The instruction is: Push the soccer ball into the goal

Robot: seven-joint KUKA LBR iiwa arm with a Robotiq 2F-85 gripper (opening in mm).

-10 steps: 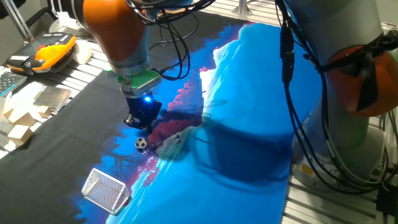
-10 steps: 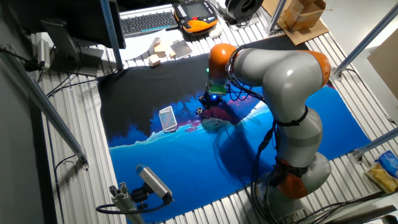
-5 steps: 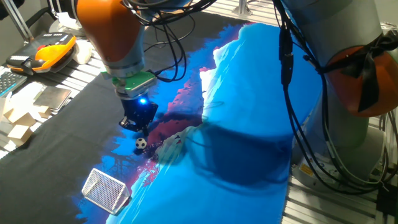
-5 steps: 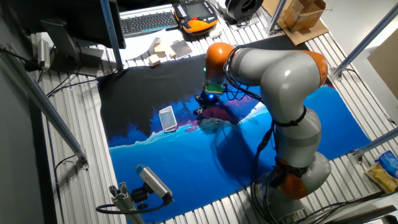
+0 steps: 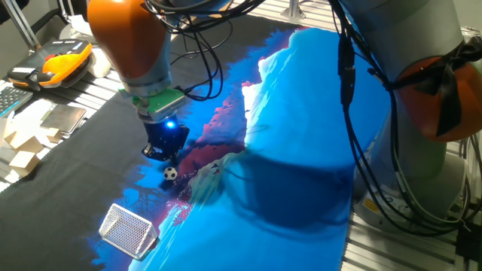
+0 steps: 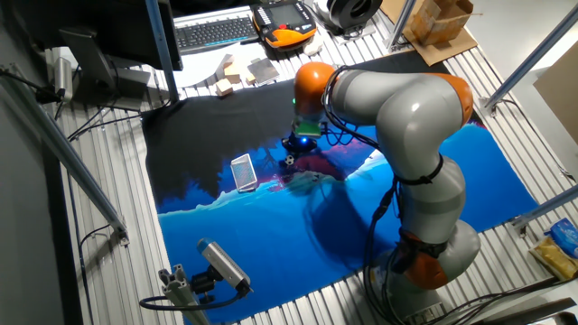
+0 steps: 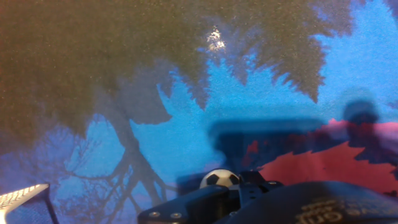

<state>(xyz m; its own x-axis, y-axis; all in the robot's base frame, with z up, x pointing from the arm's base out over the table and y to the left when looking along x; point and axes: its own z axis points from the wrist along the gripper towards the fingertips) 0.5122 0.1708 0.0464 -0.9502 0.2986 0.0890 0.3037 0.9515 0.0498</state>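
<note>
The soccer ball [image 5: 171, 173] lies on the printed blue-and-dark cloth [image 5: 301, 150] that covers the desk, at the edge where a reddish patch of the print meets the blue. It sits free, well apart from the goal [image 5: 128, 229], which stands on the cloth nearer the camera in one fixed view and to the ball's left in the other fixed view [image 6: 242, 171]. In the hand view the ball [image 7: 219, 179] shows just past the black body of the hand, and one white corner of the goal [image 7: 22, 199] peeks in at the lower left.

The gripper [image 5: 162, 153] hangs just above and behind the ball, on the side away from the goal, low over the cloth. It holds nothing; whether the jaws are spread or closed I cannot tell, since the fingertips are dark against the dark print and the hand view shows only the housing.

The step in hand looks like lining up behind the ball for the push; the ball is not yet in the goal. The next move probably calls for dropping the fingers to the ball's height and sweeping toward the goal mouth, keeping contact centred so the ball does not roll off sideways.
</note>
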